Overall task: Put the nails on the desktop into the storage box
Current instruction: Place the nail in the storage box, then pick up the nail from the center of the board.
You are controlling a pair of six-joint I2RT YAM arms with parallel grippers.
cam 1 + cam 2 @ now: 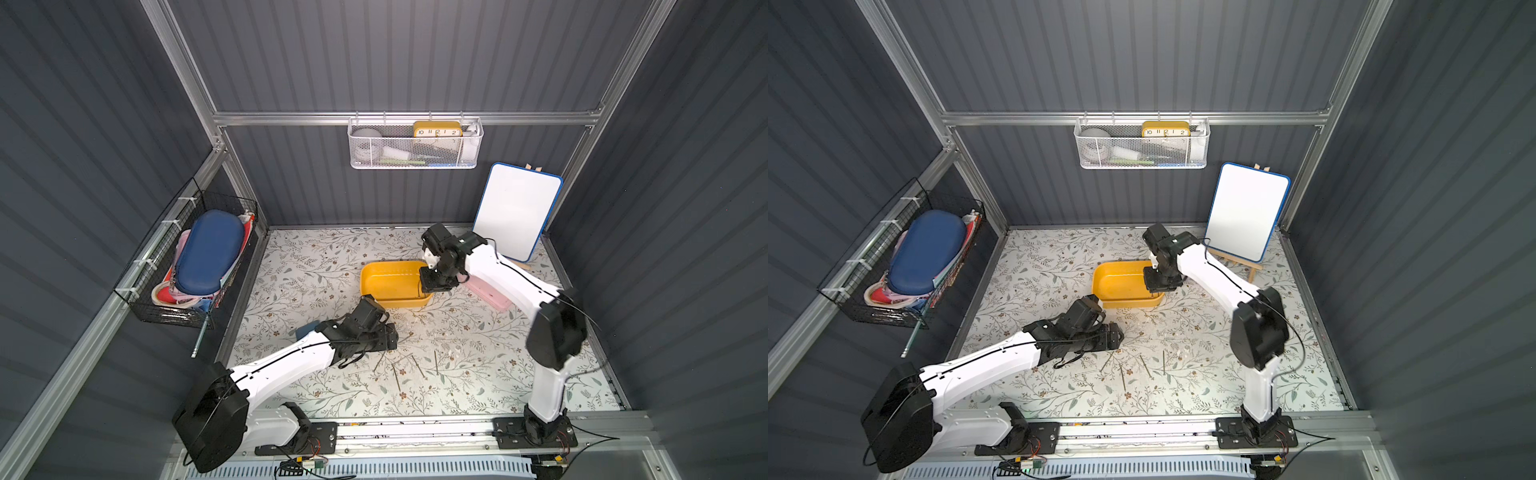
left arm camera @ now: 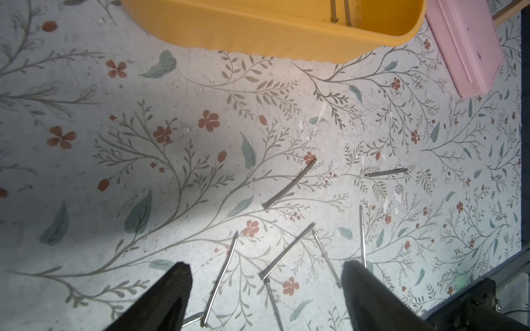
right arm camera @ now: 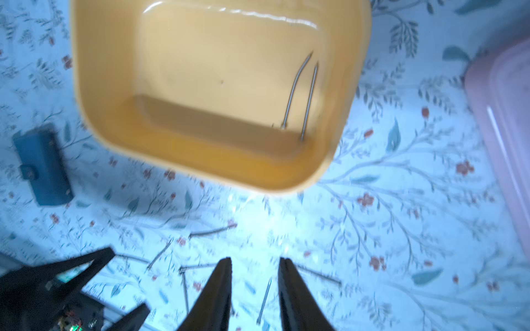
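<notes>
Left fingers spread above loose nails on the bench; right fingers slightly parted, empty, near yellow tub holding two nails.

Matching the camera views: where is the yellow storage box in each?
A top view: storage box at centre.
A top view: storage box left of centre.
Left wrist: storage box cropped by frame.
Right wrist: storage box large, nearly whole.
Shared landmark: loose nails beside it.
</notes>
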